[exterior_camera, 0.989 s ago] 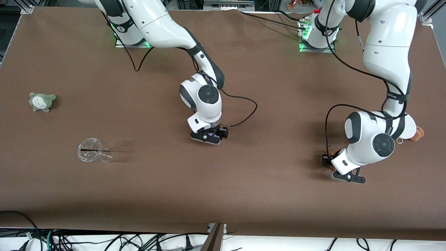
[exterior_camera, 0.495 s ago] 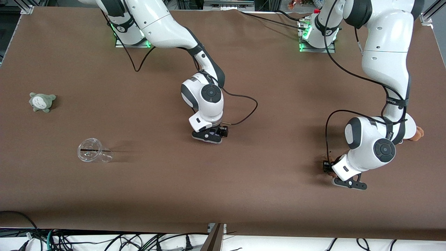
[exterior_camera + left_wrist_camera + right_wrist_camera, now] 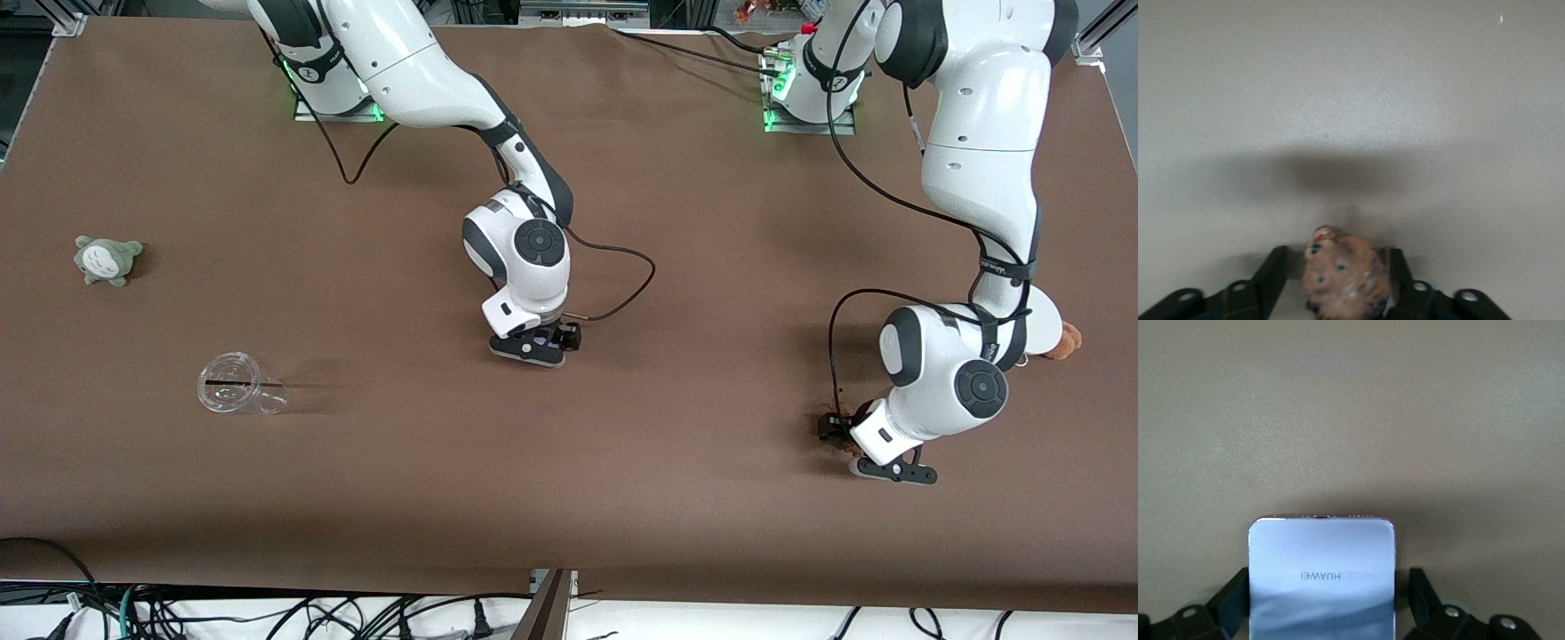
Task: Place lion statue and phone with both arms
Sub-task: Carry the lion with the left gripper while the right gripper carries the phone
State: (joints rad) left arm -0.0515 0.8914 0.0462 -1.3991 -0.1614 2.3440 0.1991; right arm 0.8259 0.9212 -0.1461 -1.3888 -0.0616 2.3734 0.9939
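My left gripper point(image 3: 855, 447) hangs low over the table toward the left arm's end, opening around the lion statue point(image 3: 1345, 277). The statue is a small orange-brown figurine between the fingers point(image 3: 1271, 280), just above its shadow; the front view hides most of it. My right gripper point(image 3: 536, 343) hangs low over the middle of the table, open around the phone point(image 3: 1321, 580). The phone is a pale lavender slab with dark lettering, lying flat on the cloth. Only a lavender sliver of it point(image 3: 540, 340) shows in the front view.
A grey-green plush toy point(image 3: 108, 260) and a clear plastic cup point(image 3: 238, 384) on its side lie toward the right arm's end. A tan-brown plush with a keyring point(image 3: 1064, 341) lies partly hidden by the left arm. Brown cloth point(image 3: 676, 498) covers the table.
My left gripper has moved toward the front camera with the lion statue in it. My right gripper has shifted only slightly and is still open around the phone.
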